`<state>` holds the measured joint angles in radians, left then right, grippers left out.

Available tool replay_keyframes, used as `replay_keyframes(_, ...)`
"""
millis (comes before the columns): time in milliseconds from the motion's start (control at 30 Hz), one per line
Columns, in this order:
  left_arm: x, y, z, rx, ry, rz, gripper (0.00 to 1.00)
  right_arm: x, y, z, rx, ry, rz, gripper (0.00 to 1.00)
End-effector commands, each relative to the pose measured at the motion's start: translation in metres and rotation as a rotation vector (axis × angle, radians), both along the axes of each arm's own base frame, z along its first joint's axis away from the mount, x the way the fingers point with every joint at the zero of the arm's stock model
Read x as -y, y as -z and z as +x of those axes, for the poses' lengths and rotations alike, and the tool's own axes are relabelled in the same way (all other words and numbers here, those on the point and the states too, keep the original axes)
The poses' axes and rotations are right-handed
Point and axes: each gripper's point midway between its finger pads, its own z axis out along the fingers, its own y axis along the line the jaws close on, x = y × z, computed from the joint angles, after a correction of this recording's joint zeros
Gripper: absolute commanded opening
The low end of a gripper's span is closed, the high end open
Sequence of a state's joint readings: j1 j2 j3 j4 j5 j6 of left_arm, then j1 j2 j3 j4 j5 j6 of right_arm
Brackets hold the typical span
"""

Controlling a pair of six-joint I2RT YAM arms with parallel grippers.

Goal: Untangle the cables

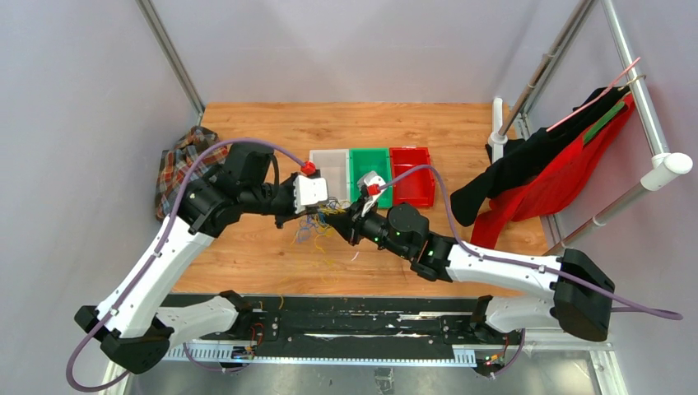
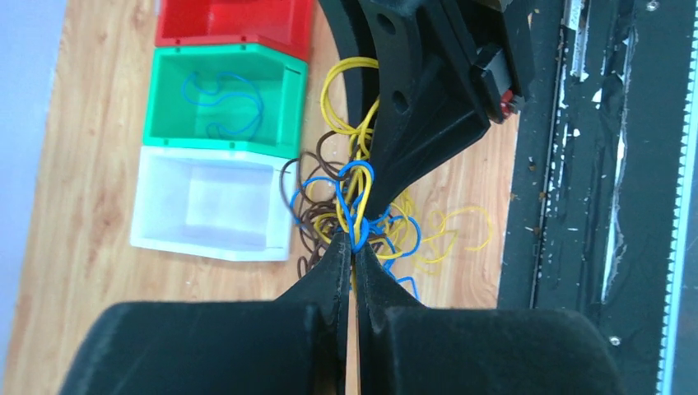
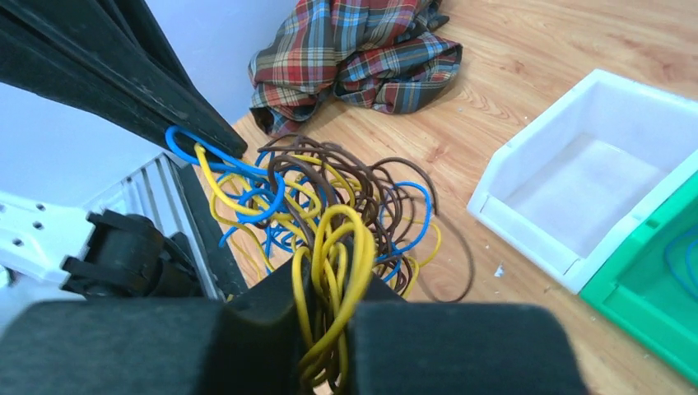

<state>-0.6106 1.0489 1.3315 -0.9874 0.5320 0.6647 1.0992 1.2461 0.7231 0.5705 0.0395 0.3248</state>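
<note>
Three bins stand in a row toward the far side of the wooden table [image 1: 247, 255], touching side by side: white bin [image 1: 329, 158], green bin [image 1: 369, 156], red bin [image 1: 411, 177]. A blue cable [image 2: 222, 103] lies looped inside the green one. A plaid shirt [image 1: 177, 164] is bunched at the table's left edge. On the right a black garment [image 1: 518, 169] & a red garment [image 1: 568, 185] hang off a metal rack [image 1: 650, 123]. A black rail strip [image 1: 329, 317] runs along the near edge btw the arm bases.

The cable tangle [image 2: 329, 206], yellow, blue & brown loops knotted together, hangs just on the near side of the white & green bins, its lower loops dangling over the wood. Both arms lean in over it from opp. sides, so from above the wrists cover most of it and only a few loose loops show.

The left gripper [image 2: 354, 245] has its fingers pressed together, pinching a bit of the tangle's middle, blue & yellow together. The right gripper [image 3: 329, 276] has its fingers nearly together, clamped on a bunch of yellow loops [image 3: 333, 247] that fills the slot btw them. In the left wrist view its tips come down v. close to the left's, tip to tip across the knot
</note>
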Motion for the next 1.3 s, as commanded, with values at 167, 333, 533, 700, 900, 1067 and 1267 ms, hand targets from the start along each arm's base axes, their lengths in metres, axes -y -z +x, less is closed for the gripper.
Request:
replay_keyframes(167,-0.018,-0.064,0.042,0.338,-0.028,0.101,0.0,0.069,0.017,0.042,-0.025,0.338,-0.044,0.01)
replay_keyframes(333,-0.032,-0.073,0.054,0.434,-0.06,0.173,0.0,0.103,0.027,0.048,-0.036,0.441,-0.086,0.0)
replay_keyframes(533,-0.053,-0.056,0.051,0.453,-0.105,0.249,0.0,0.131,0.053,0.05,-0.07,0.518,-0.177,0.01)
replay_keyframes(700,-0.074,-0.047,0.054,0.457,-0.194,0.314,0.0,0.144,0.076,0.046,-0.099,0.547,-0.234,0.01)
replay_keyframes(900,-0.088,-0.052,0.059,0.481,-0.271,0.335,0.0,0.146,0.095,0.04,-0.116,0.52,-0.277,0.02)
replay_keyframes(1067,-0.095,-0.076,0.071,0.557,-0.364,0.299,0.0,0.141,0.119,0.033,-0.156,0.47,-0.342,0.01)
replay_keyframes(1267,-0.103,-0.123,0.084,0.657,-0.522,0.173,0.0,0.139,0.15,0.026,-0.217,0.436,-0.413,0.02)
